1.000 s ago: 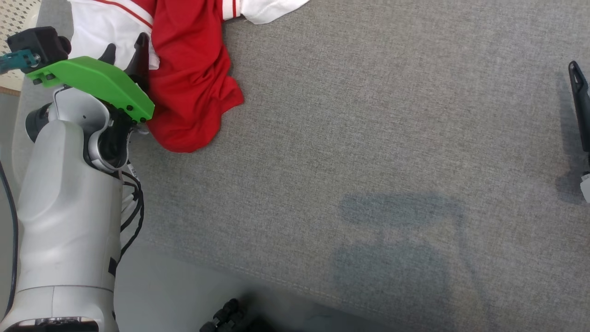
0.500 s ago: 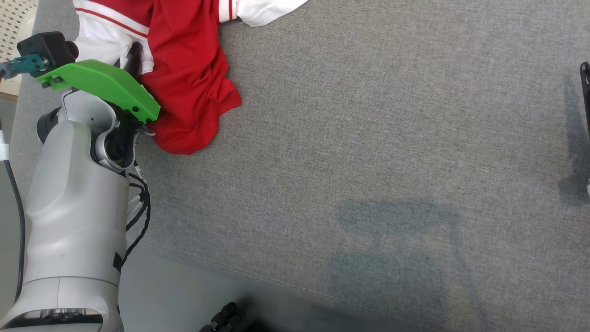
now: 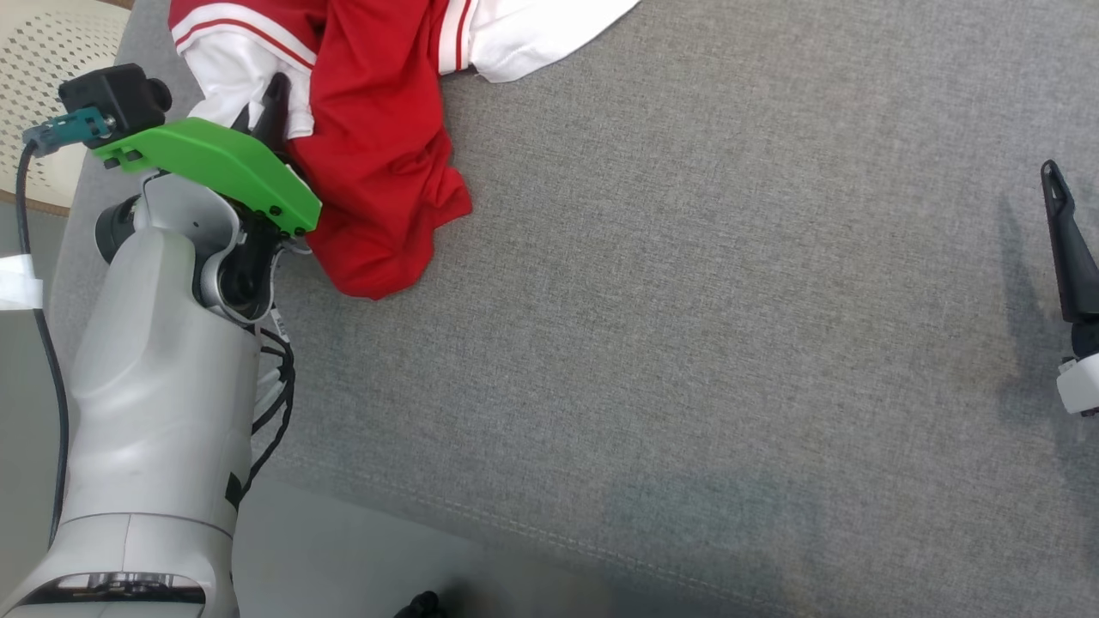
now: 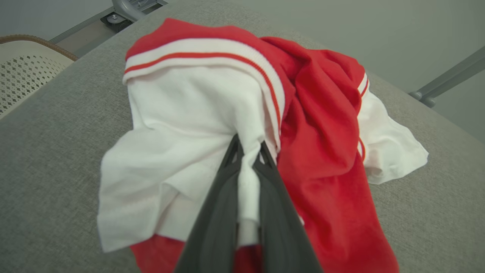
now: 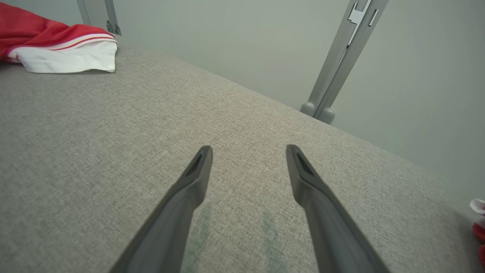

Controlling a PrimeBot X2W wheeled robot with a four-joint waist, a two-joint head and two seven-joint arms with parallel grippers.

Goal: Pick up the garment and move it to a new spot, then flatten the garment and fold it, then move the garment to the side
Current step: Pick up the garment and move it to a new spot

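Red-white garment (image 4: 322, 151) is crumpled at far left of counter (image 3: 687, 343). White fold is pinched between closed left fingers (image 4: 219, 212). Nothing is held by right fingers (image 5: 312, 197), spread wide above counter, well apart from garment.
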